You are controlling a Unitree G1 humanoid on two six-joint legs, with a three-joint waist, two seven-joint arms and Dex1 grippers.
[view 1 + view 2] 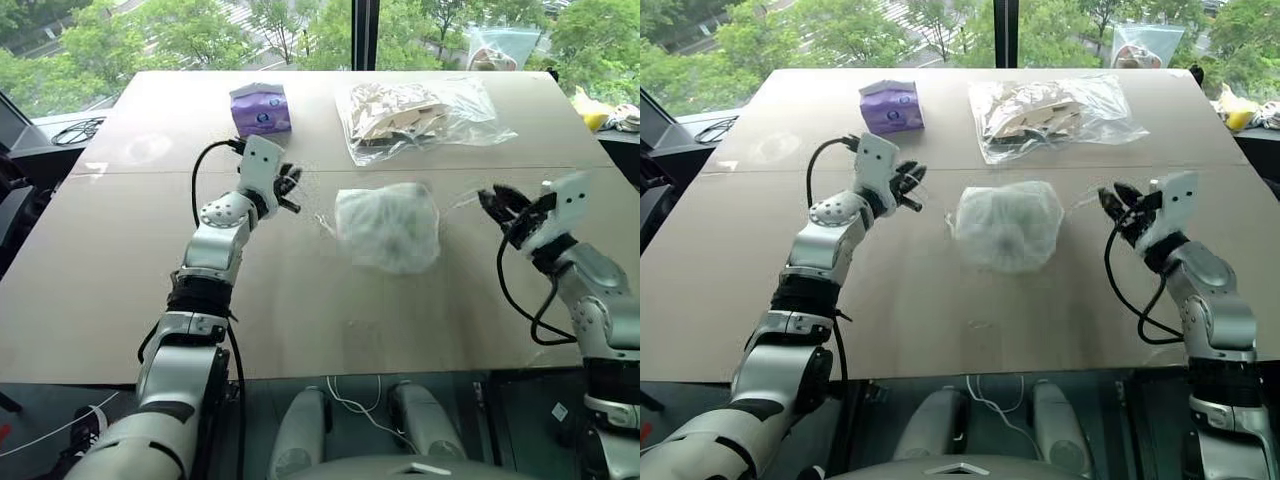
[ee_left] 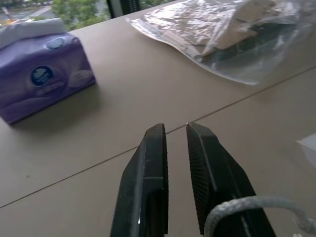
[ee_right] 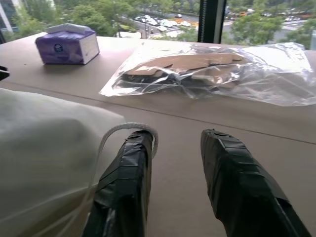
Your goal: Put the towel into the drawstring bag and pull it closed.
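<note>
Head views: the bag lies mid-bench, bulging with something pale inside, likely the towel. It looks light, thin and slippery, so take it by the cords at its two sides. The left tool and right tool sit on either side.

Left wrist view: fingers slightly parted, with a cord draped over one.

Right wrist view: fingers spread, a cord loop hooked over one.

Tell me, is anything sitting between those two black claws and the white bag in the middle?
Nothing visible. The drawstring bag lies on bare table between the left gripper and right gripper. The tissue pack and clear bag lie farther back.
</note>
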